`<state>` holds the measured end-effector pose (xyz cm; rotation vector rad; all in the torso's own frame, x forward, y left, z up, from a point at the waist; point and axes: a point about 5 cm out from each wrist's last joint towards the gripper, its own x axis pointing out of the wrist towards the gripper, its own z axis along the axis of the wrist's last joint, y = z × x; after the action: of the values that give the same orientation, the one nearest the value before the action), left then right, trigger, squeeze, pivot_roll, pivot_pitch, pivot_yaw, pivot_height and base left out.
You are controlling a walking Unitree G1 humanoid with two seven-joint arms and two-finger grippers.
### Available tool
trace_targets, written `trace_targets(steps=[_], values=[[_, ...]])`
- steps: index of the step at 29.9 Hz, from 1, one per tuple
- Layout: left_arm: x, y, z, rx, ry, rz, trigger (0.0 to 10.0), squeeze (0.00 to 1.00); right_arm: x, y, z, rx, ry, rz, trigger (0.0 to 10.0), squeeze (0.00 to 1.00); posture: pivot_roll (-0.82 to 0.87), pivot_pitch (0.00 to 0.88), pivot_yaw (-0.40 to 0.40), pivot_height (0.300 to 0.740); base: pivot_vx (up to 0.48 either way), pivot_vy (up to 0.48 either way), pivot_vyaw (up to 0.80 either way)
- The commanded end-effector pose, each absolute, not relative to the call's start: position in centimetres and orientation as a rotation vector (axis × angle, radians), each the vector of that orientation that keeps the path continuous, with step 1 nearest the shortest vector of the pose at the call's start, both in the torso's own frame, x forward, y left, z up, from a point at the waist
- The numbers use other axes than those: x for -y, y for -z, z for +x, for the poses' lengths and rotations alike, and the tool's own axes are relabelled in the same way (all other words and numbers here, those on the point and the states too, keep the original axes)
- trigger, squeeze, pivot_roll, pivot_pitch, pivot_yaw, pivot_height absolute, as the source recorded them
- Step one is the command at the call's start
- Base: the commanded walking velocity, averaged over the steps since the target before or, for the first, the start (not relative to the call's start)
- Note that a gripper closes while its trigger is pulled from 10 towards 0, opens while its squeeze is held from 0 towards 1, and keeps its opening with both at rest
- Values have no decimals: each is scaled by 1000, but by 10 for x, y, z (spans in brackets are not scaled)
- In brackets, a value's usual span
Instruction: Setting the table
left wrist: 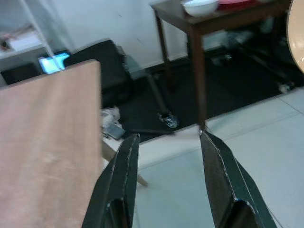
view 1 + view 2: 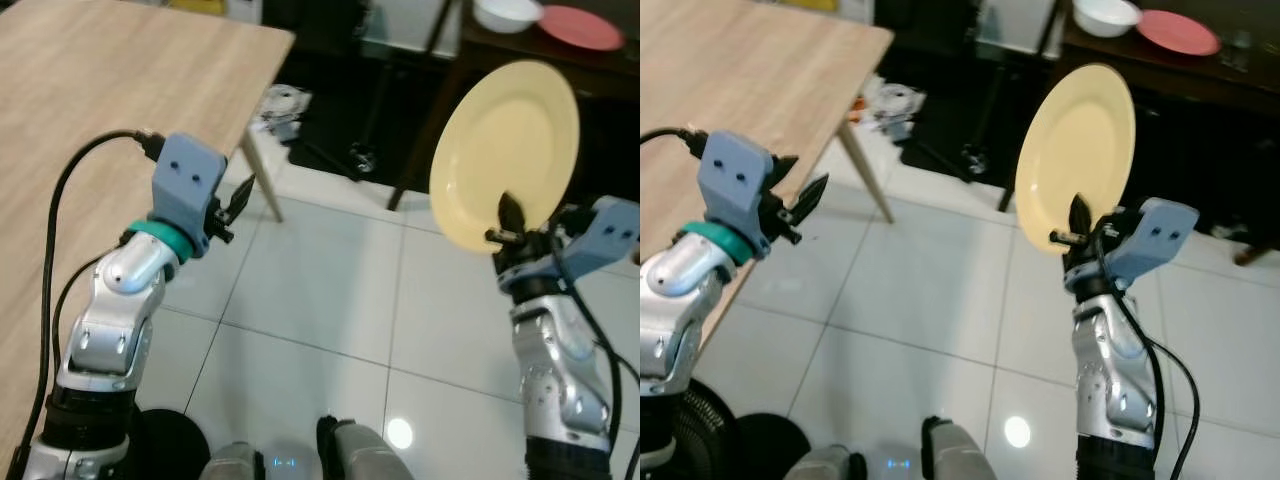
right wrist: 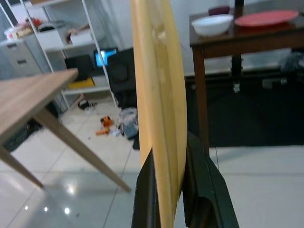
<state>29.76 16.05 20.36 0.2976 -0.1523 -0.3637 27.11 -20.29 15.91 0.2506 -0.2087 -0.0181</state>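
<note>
Gripping yellow plate (image 2: 505, 150) upright in right jaws (image 2: 507, 232), left jaws (image 1: 168, 180) released; keeping level toward wooden counter (image 2: 90, 110) at ten o'clock.

Glossy white tiled floor (image 2: 330, 300), black mat (image 3: 266, 118) under the dark side table, white metal shelving unit (image 3: 71, 42) with small lit blue screen (image 3: 105, 57), scattered clutter (image 3: 111, 126) on the floor beside it

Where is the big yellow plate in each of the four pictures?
Left eye view: yellow plate upper right, pinched at its lower edge by the right gripper.
Right eye view: right of centre.
Left wrist view: a sliver at the right edge.
Right wrist view: edge-on, centre.
Shared landmark: white bowl on the dark table.
</note>
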Motion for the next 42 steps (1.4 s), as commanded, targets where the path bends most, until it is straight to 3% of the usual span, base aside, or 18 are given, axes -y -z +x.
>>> trace_targets(steps=[1, 12, 15, 42], values=[[-159, -202, 295, 154, 365, 299, 10000, 51, 202, -162, 269, 227, 14, 237, 8863, 0, 52, 87, 15, 740, 0, 0, -800], [-171, -196, 291, 138, 319, 231, 10000, 47, 207, -158, 257, 215, 55, 277, 8667, 0, 30, 55, 26, 740, 0, 0, -800], [-169, -197, 296, 145, 320, 217, 10000, 43, 213, -163, 257, 240, 90, 319, 8392, 0, 1, 4, 41, 740, 0, 0, -800], [-156, -194, 310, 168, 322, 175, 10000, 51, 211, -175, 266, 282, 95, 350, 8000, 0, -30, 0, 34, 740, 0, 0, -800]])
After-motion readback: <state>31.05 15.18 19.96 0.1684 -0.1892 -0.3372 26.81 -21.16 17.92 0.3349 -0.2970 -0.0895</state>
